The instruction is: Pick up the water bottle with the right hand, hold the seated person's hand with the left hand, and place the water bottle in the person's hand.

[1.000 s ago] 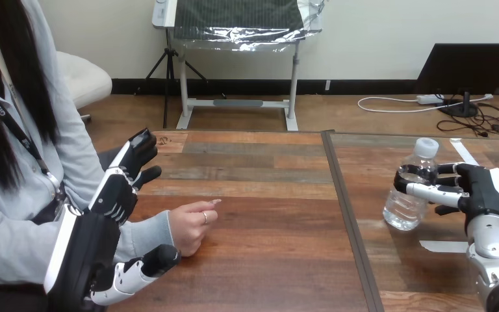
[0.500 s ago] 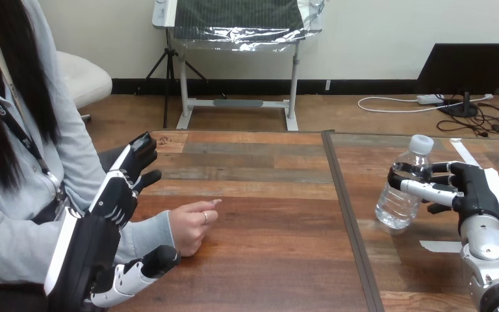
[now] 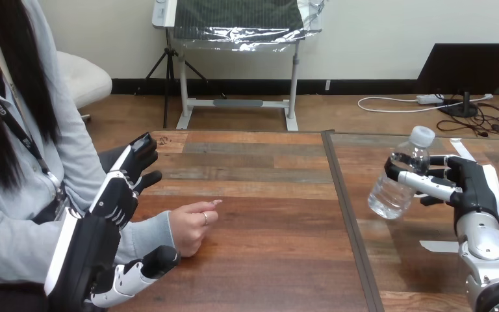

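- The right hand (image 3: 474, 188) gripped the clear water bottle (image 3: 396, 185) from the side. Its fingers (image 3: 422, 184) were curled round the upper body below the white cap (image 3: 422, 135). A side wrap like that left the base free to be set down into a palm.
- The bottle was over the right part of the wooden table (image 3: 266, 214). It was tilted, cap toward the hand and base toward the table's middle. It looked lifted clear of the surface and was well apart from the person.
- The left hand (image 3: 114, 195) stood at the view's left. Its fingers were straight and released above the person's pale sleeve (image 3: 146, 234), and its thumb (image 3: 146, 265) was below it. The forearm lay in the gap between them, and I saw no closed grasp on it.
- That bracketing pose seemed meant to steady the arm for the handover.
- The person's hand (image 3: 191, 226) rested on the table just beyond the thumb. It was loosely curled with the palm not turned up, so it did not look ready to take the bottle.
- By my judgement the pickup was done, while the holding and the placing were not yet done.
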You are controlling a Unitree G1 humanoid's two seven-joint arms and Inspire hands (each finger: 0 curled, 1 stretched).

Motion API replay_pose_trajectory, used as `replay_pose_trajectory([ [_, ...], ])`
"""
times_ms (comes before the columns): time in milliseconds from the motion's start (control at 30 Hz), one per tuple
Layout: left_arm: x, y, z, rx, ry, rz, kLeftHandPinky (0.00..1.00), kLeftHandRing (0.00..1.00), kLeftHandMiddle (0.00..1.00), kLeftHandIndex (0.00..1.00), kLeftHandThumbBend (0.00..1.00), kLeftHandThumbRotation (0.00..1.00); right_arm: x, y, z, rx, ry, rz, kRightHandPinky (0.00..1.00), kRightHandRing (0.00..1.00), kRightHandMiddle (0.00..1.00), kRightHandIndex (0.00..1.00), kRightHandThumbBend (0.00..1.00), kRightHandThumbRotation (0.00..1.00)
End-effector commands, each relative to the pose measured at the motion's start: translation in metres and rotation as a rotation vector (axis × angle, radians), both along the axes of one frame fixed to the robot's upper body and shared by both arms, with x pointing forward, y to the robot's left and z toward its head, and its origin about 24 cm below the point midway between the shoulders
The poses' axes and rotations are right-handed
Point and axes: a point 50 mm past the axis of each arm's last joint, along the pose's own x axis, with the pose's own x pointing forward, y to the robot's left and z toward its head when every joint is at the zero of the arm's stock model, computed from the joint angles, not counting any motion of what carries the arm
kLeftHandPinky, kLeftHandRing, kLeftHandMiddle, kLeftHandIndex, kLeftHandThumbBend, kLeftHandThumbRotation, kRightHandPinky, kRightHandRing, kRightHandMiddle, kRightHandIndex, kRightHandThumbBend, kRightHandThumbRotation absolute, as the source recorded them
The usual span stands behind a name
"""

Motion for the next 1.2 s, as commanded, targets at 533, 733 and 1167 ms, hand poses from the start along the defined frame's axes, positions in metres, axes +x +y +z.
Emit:
replay_pose_trajectory([
  [533, 0.012, 0.001, 0.013, 0.050, -0.086, -0.018, 0.85, 0.93, 0.95, 0.93, 1.00, 0.68, 0.023, 0.012, 0.037, 0.007, -0.200, 0.059, 0.38, 0.44, 0.49, 0.49, 0.82, 0.00],
  [733, 0.013, 0.004, 0.016, 0.142, -0.093, 0.031, 0.82, 0.92, 0.94, 0.93, 1.00, 0.72, 0.025, 0.015, 0.040, 0.024, -0.230, 0.077, 0.38, 0.44, 0.50, 0.49, 0.82, 0.00],
  [1167, 0.017, 0.014, 0.026, 0.413, -0.063, 0.150, 0.81, 0.90, 0.93, 0.92, 1.00, 0.66, 0.029, 0.022, 0.047, 0.070, -0.293, 0.123, 0.36, 0.42, 0.48, 0.48, 0.82, 0.00],
])
